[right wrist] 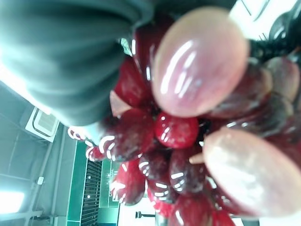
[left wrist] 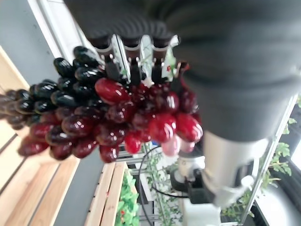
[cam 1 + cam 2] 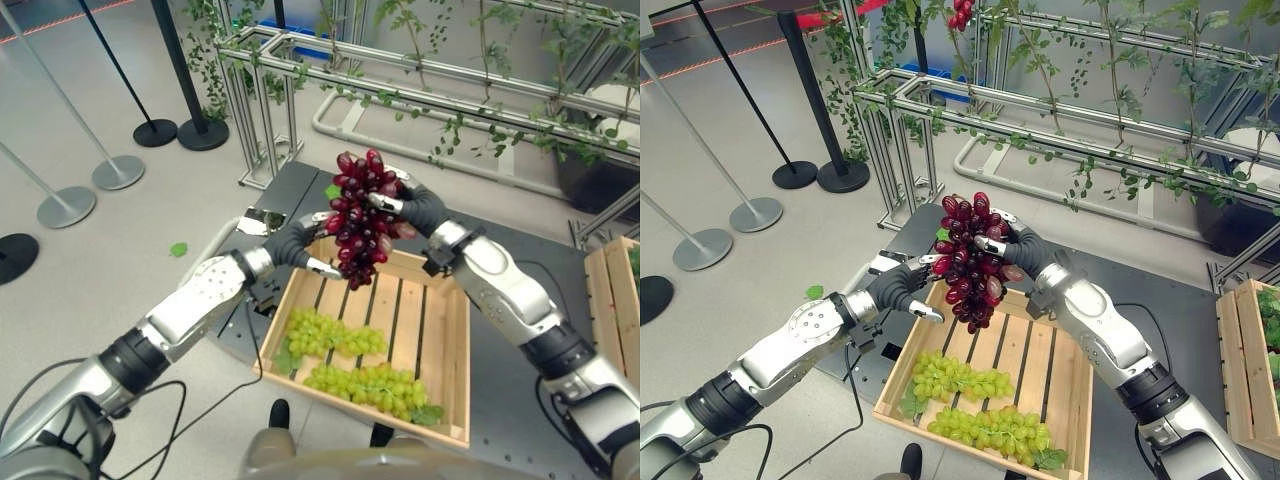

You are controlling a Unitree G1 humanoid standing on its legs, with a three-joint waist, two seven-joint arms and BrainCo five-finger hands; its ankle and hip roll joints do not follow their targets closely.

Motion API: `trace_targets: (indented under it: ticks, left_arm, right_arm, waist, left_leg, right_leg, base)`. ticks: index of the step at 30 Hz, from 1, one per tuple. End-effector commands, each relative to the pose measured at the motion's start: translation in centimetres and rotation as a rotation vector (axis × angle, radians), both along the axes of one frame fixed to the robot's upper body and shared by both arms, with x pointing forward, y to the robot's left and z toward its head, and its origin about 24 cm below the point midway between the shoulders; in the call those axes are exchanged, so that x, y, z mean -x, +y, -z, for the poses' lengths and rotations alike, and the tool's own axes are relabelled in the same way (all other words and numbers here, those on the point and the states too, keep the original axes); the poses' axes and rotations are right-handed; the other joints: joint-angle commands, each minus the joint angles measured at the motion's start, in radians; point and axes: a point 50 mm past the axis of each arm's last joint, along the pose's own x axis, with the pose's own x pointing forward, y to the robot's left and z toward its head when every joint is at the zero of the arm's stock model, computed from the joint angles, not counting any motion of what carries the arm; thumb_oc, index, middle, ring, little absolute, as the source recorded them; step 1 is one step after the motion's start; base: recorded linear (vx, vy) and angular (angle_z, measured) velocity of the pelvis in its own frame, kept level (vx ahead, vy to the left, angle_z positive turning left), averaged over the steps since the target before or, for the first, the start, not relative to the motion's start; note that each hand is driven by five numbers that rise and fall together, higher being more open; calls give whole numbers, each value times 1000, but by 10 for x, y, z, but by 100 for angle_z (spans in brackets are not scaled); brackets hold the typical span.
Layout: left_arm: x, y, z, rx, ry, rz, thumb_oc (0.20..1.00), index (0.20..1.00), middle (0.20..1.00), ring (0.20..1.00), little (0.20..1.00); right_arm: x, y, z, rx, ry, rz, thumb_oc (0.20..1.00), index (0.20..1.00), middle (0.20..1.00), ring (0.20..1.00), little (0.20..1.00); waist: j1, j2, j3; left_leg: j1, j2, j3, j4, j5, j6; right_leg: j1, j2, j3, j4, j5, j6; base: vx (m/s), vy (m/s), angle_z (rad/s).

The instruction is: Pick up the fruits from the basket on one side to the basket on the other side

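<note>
Right hand clasps glossy red grape bunch [image 3: 970, 262] | over slatted wooden crate [image 3: 1073, 400] | knobbly green bunches [image 3: 985, 405] inside

1. The place looks like a demonstration or test hall, not a home: a smooth grey floor [image 3: 90, 270] runs wide and open.
2. Barrier posts [image 3: 118, 170] on round metal bases stand at the left (the kind used to rope off an area).
3. A metal frame [image 3: 1040, 105] hung with trailing vines [image 3: 1110, 60] imitates a vineyard row.
4. Wooden crates [image 3: 440, 330] sit on a dark platform [image 3: 520, 400].
</note>
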Motion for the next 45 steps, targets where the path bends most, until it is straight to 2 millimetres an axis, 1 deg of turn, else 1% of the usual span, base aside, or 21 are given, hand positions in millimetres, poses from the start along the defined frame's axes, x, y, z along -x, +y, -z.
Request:
trace_targets:
  ticks: [1,2,9,23,29,35,42,45]
  left_arm:
    - [-9,-24,-28,52,-146,65,1000,1000,1000,1000,1000]
    - [-9,-28,-27,57,-149,66,1000,1000,1000,1000,1000]
    - [-8,-34,-26,81,-148,69,1000,1000,1000,1000,1000]
    - [-4,-37,-19,112,-123,59,1000,1000,1000,1000,1000]
    - [-1,-37,-17,116,-101,80,1000,1000,1000,1000,1000]
    - [3,-36,-12,128,-61,98,1000,1000,1000,1000,1000]
    - [9,-34,-9,150,-36,107,1000,1000,1000,1000,1000]
    - [10,-34,-8,154,-28,111,1000,1000,1000,1000,1000]
  right_arm:
    - [6,43,-67,-128,-279,-189,200,200,200,200,200]
    - [9,47,-66,-137,-276,-209,200,200,200,200,200]
    - [13,58,-64,-143,-276,-243,200,200,200,200,200]
    - [19,73,-59,-152,-259,-293,200,200,200,200,200]
    - [18,70,-64,-138,-300,-265,200,200,200,200,200]
    - [13,65,-72,-89,-380,-185,200,200,200,200,200]
    - [7,56,-73,-46,-424,-90,200,200,200,200,200]
    - [3,52,-68,-32,-415,-47,200,200,200,200,200]
  waist:
    - [-27,-48,-43]
    - [-27,-49,-43]
    - [-26,-50,-44]
    - [-19,-50,-53]
    - [-19,-50,-55]
    - [-17,-47,-60]
    - [-15,-45,-66]
    - [-14,-45,-67]
  left_leg:
    - [-21,-47,-9,89,-117,36]
    - [-21,-47,-10,90,-117,36]
    - [-22,-48,-12,92,-117,39]
    - [-17,-49,-14,83,-114,38]
    - [-16,-49,-16,82,-114,38]
    - [-9,-50,-16,80,-117,38]
    - [-3,-51,-16,75,-118,39]
    - [-1,-52,-19,71,-118,39]
  right_leg:
    - [34,-42,-11,-27,-6,67]
    - [34,-42,-10,-27,-6,66]
    - [39,-44,-10,-32,-4,66]
    - [47,-43,-16,-45,2,63]
    - [52,-43,-20,-47,2,63]
    - [56,-43,-19,-48,1,63]
    - [59,-42,-21,-49,0,63]
    - [61,-42,-23,-53,1,63]
  base:
    - [-7,8,-4]
    - [0,0,0]
    - [-2,1,-1]
    - [0,0,-1]
    - [0,0,0]
    - [0,0,0]
    - [0,0,0]
    - [0,0,0]
